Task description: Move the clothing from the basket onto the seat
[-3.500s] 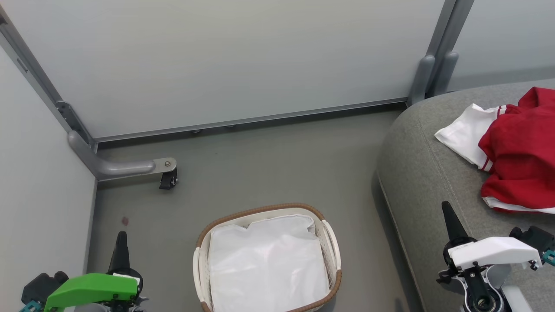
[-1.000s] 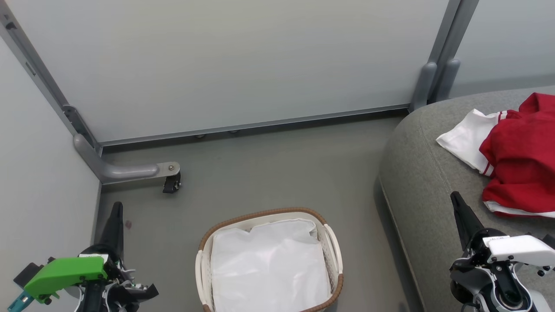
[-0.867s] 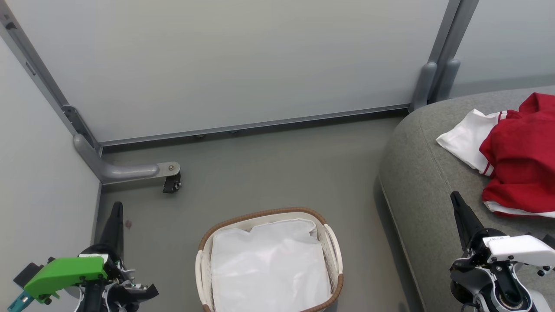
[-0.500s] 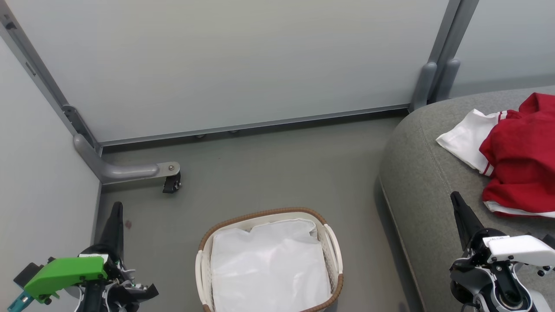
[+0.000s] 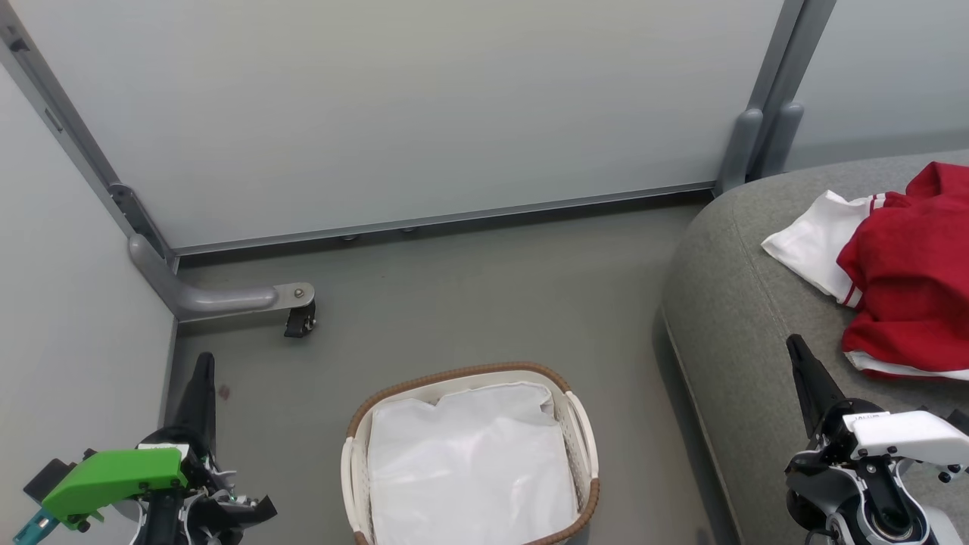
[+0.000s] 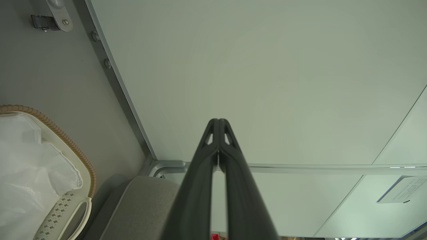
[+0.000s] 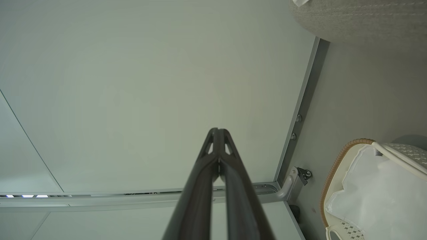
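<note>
The red clothing with a white panel lies bunched on the grey seat at the right. On the floor at bottom centre stands the white basket with its brown woven rim, holding just its white liner; the basket shows in the left wrist view and the basket in the right wrist view. My left gripper is shut and empty at lower left. My right gripper is shut and empty over the seat's front, left of the clothing. Both wrist views show fingertips pressed together: left gripper, right gripper.
Pale partition panels wall the back and left. A grey metal foot with a black caster juts onto the floor at left. Grey posts stand at the seat's back corner. Bare grey floor lies between basket and panels.
Since 3.5 s ago the camera has shifted slightly and both grippers have turned and moved a little up the view. Over the last second nothing has moved.
</note>
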Robot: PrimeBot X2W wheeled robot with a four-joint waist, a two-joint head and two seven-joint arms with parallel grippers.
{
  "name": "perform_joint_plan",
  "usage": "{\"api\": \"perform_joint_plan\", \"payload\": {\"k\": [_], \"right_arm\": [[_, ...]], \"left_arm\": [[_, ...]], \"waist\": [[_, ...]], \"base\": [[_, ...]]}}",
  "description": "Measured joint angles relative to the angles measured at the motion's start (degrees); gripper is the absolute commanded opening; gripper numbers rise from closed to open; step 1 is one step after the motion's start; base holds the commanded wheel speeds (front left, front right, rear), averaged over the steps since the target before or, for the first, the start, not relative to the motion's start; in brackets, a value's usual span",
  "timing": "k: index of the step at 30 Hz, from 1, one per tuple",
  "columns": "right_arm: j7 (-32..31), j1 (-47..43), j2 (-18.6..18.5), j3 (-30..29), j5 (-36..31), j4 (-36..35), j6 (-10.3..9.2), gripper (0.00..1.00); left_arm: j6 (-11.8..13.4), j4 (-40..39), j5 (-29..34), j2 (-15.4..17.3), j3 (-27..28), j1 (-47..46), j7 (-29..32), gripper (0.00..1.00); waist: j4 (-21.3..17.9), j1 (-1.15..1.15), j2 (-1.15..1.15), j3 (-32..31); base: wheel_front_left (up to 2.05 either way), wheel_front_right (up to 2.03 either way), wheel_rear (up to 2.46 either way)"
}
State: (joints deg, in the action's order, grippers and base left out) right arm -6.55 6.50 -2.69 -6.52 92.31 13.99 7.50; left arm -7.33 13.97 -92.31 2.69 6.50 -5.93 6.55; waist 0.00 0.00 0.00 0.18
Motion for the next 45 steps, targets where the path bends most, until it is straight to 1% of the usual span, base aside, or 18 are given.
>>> {"api": "perform_joint_plan", "payload": {"k": [45], "right_arm": [[0.0, 0.0, 0.0, 0.0, 0.0, 0.0, 0.0, 0.0]], "left_arm": [[0.0, 0.0, 0.0, 0.0, 0.0, 0.0, 0.0, 0.0]], "waist": [[0.0, 0.0, 0.0, 0.0]], "base": [[0.0, 0.0, 0.0]]}}
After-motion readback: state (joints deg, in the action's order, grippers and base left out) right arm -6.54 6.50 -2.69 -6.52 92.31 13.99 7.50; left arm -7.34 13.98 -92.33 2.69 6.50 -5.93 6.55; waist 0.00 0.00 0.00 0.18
